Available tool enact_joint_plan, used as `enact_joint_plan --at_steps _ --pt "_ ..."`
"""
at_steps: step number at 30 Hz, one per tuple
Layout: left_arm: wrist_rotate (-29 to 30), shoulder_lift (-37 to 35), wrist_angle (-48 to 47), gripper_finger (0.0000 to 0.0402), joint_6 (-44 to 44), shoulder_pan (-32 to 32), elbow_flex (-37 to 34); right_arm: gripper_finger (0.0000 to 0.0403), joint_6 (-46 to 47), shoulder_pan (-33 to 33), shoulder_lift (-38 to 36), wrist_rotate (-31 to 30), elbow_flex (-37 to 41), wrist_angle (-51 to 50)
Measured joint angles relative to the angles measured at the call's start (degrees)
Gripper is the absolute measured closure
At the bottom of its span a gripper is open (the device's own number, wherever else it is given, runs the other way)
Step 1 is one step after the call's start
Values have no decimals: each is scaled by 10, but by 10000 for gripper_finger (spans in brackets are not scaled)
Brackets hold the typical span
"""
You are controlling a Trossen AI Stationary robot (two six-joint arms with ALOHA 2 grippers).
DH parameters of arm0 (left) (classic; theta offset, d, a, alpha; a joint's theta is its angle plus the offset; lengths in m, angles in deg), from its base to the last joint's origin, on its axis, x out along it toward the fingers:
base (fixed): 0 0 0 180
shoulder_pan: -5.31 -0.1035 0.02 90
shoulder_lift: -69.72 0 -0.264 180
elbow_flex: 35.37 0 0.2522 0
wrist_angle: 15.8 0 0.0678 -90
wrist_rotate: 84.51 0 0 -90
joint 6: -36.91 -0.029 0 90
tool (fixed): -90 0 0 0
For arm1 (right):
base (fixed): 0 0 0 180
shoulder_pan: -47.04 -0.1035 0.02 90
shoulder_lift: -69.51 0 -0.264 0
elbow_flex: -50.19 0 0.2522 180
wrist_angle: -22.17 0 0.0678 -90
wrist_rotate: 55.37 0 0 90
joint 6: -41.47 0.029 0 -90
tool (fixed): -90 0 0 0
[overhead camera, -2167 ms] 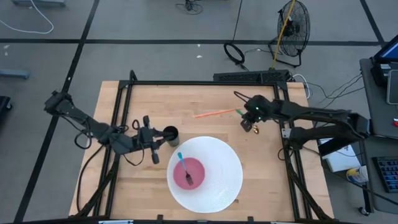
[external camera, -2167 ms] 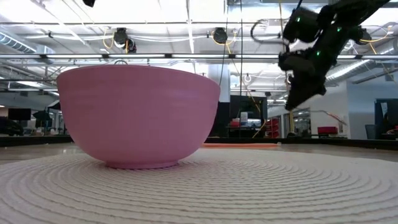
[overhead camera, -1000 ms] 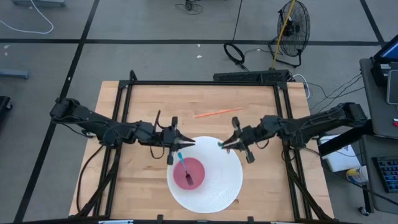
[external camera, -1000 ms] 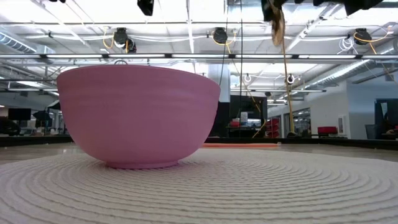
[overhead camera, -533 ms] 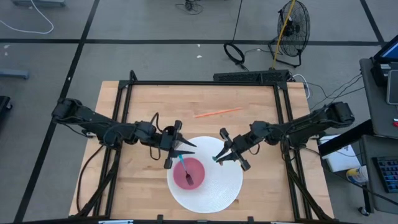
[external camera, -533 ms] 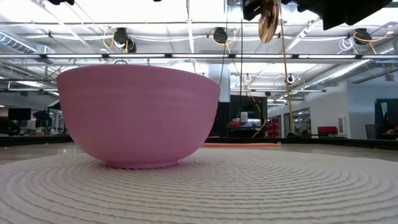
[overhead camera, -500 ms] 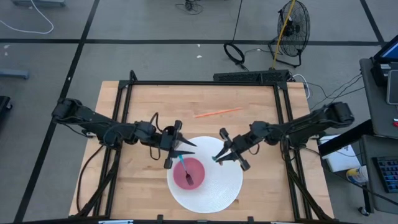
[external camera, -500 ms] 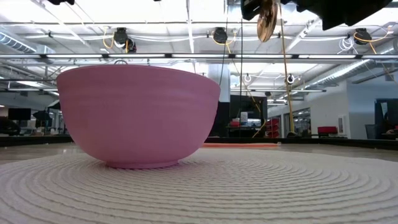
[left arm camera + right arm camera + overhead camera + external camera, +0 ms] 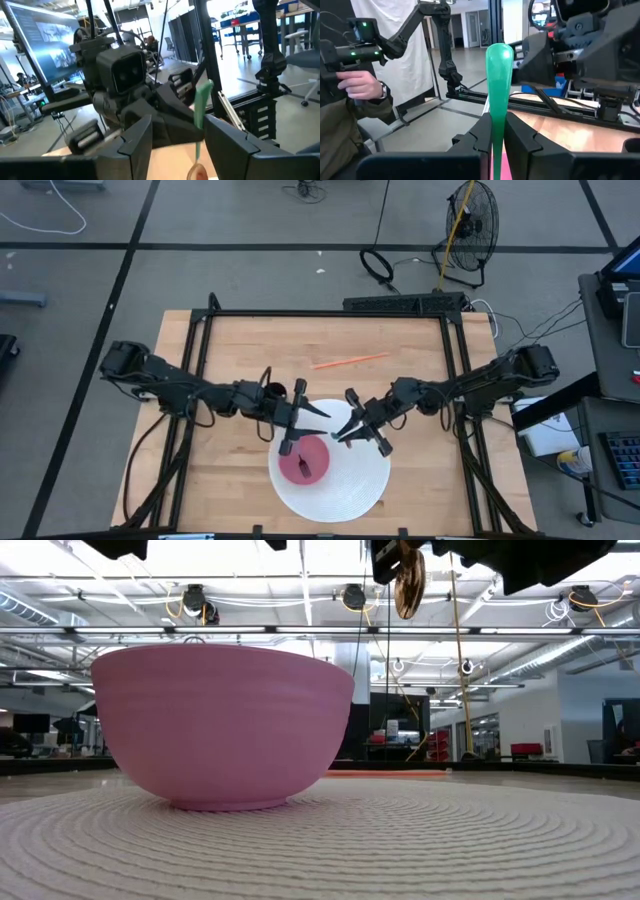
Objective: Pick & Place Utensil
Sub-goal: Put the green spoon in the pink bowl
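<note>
Green spoon (image 9: pixel 499 95) pinched in right claw (image 9: pixel 496 131)

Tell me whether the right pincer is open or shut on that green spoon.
Shut on it. In the right wrist view the right pincer clamps the green spoon handle between both fingers, above the pink bowl.

One camera looks straight down; another sits at tabletop level, close against the pink round bowl (image 9: pixel 303 462) both share; wrist cameras face each other.
</note>
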Motion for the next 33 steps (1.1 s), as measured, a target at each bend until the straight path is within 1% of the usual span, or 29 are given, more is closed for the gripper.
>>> enact_joint_plan --at_steps 7,10,14,22,26,29,33 --pt "-31 5 -1 241 7 0 8 381 8 0 12 0 0 9" --pt "-34 5 -2 245 15 0 8 381 8 0 12 0 0 10" --pt "-56 5 -2 245 16 0 8 381 8 0 12 0 0 10" --pt "-58 6 -1 245 18 0 8 381 8 0 12 0 1 11" --pt "-58 25 18 245 19 0 8 381 8 0 12 -2 1 19" --pt "-59 40 38 245 20 0 9 381 8 0 12 -15 1 18" --pt "-59 44 42 245 19 -2 9 381 8 0 12 -15 1 13"
